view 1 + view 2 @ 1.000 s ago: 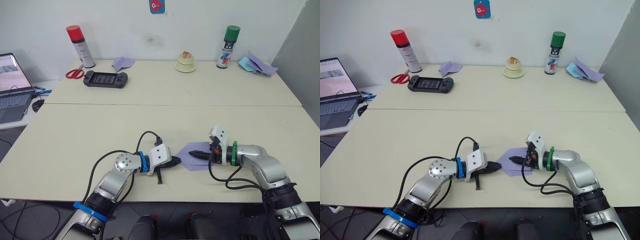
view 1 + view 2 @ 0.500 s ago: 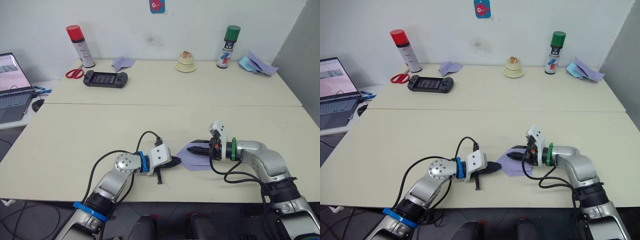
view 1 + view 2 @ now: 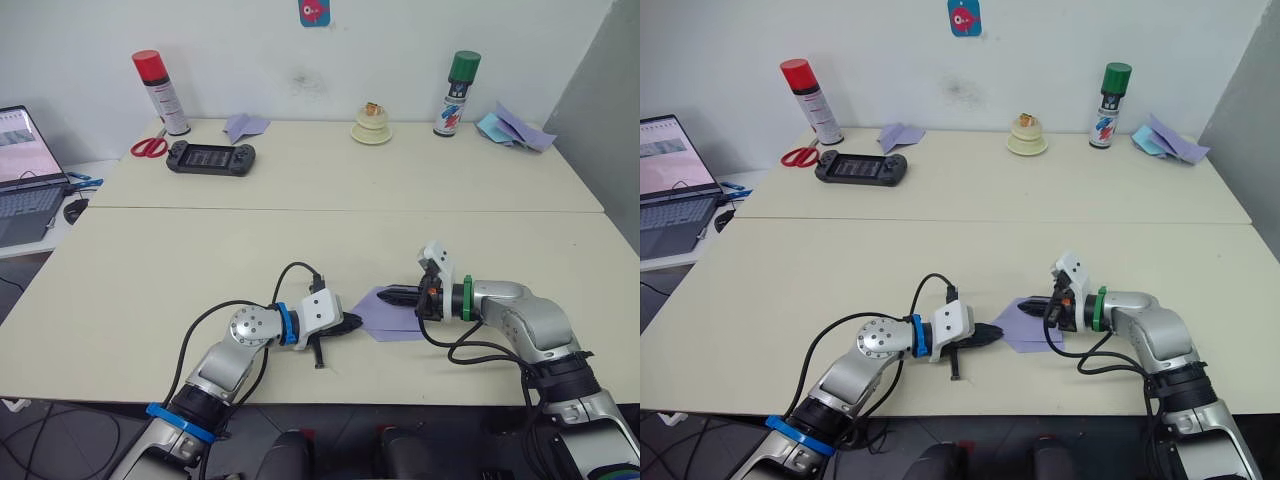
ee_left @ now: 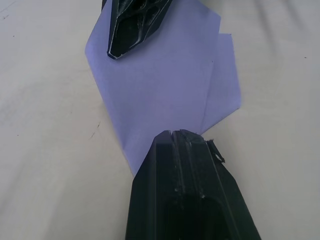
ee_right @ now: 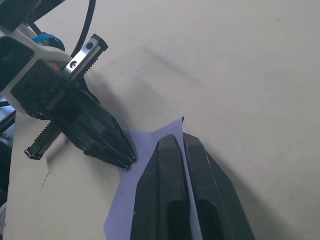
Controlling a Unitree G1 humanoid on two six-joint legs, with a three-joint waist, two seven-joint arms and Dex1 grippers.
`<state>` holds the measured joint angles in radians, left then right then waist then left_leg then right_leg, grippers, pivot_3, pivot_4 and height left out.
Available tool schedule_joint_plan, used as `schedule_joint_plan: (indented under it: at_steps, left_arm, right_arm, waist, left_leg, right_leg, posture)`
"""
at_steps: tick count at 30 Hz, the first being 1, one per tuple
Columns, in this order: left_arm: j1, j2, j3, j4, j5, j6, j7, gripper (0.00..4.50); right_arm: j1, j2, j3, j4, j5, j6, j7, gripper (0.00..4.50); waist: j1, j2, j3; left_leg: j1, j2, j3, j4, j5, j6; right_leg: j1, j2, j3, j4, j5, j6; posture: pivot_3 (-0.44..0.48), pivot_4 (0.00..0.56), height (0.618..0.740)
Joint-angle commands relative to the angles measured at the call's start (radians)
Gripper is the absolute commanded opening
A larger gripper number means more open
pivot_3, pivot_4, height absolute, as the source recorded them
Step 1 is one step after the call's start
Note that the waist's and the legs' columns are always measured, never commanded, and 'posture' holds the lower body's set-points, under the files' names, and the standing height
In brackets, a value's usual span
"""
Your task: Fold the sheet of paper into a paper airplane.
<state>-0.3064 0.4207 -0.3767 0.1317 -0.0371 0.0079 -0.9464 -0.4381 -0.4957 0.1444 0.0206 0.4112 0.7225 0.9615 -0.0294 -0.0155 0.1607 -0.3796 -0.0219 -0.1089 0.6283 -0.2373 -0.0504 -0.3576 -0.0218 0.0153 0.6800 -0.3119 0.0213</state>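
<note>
Paper airplane point(image 3: 392, 312), partly folded, lies flat on the worktop point(image 3: 150, 270) at 6 o'clock. Left pincer point(image 3: 350, 323) and right pincer point(image 3: 392, 297), both closed, press it. Thin, light, slippery; best gripped along a creased edge.

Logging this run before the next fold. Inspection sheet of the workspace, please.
Surface: cream table, a seam running across it.
Job's things: lavender paper, folded to a point, flat near the front edge.
Clutter: two spray cans, scissors, console, paper dart, spare paper at the far edge.
Grippers: left gripper shut, tip on the paper's point; right gripper shut on a paper flap.
Cables: black leads looped at both wrists.
Surroundings: laptop to the left, white wall.
</note>
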Motion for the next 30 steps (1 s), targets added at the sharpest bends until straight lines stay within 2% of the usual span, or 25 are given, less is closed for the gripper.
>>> schedule_joint_plan:
  at_steps: [1,4,8,15,18,23,30]
  left_arm:
    - [0.054,0.039,-0.052,0.101,0.072,0.025,-0.015,0.00]
    - [0.058,0.046,-0.049,0.104,0.071,0.023,-0.016,0.00]
    - [0.060,0.050,-0.045,0.112,0.069,0.024,-0.014,0.00]
    - [0.054,0.052,-0.042,0.128,0.069,0.021,-0.013,0.00]
    - [0.052,0.054,-0.039,0.129,0.068,0.022,-0.014,0.00]
    - [0.053,0.063,-0.031,0.129,0.064,0.021,-0.018,0.00]
    - [0.057,0.080,-0.024,0.126,0.058,0.018,-0.026,0.00]
  right_arm:
    - [0.005,-0.025,0.009,-0.032,-0.027,-0.100,0.036,0.03]
    - [0.034,-0.042,0.024,-0.053,-0.068,-0.229,0.065,0.03]
    - [0.087,-0.081,0.078,-0.055,-0.184,-0.525,0.117,0.03]
    - [0.129,-0.118,0.142,0.067,-0.375,-1.051,0.129,0.03]
    - [0.123,-0.131,0.164,0.134,-0.455,-1.220,0.096,0.03]
    - [0.112,-0.142,0.186,0.221,-0.567,-1.398,0.024,0.03]
    - [0.100,-0.153,0.208,0.297,-0.643,-1.471,-0.042,0.03]
  waist:
    - [0.000,0.000,0.000]
    - [0.000,0.000,0.000]
    - [0.000,0.000,0.000]
    - [-0.001,0.000,0.000]
    - [-0.001,0.000,0.000]
    - [0.000,0.000,0.000]
    - [0.000,0.000,0.000]
  left_leg:
    - [0.000,0.000,0.000,0.000,0.000,0.000]
    - [0.000,0.000,0.000,0.000,0.000,0.000]
    - [0.000,0.000,0.000,-0.001,0.000,0.000]
    - [0.001,0.000,0.000,0.000,0.000,0.000]
    - [0.001,0.000,0.001,-0.001,0.000,0.000]
    - [0.005,0.000,0.001,-0.001,0.000,0.000]
    - [0.006,0.000,0.000,-0.001,0.000,0.000]
  right_leg:
    - [0.000,0.000,0.000,0.000,0.000,0.000]
    - [0.000,0.000,0.000,0.000,0.000,0.000]
    - [0.000,0.000,0.000,-0.001,0.000,0.001]
    - [0.001,0.000,0.000,-0.001,-0.001,0.001]
    - [0.001,0.000,0.000,-0.001,-0.001,0.001]
    - [0.005,0.000,0.000,-0.001,-0.001,0.001]
    - [0.006,0.000,0.001,-0.001,-0.001,0.000]
  posture:
    - [0.000,0.150,0.722]
    - [0.000,0.150,0.722]
    - [0.000,0.150,0.722]
    - [0.000,0.150,0.722]
    - [0.000,0.150,0.722]
    - [0.000,0.150,0.722]
    - [0.000,0.150,0.722]
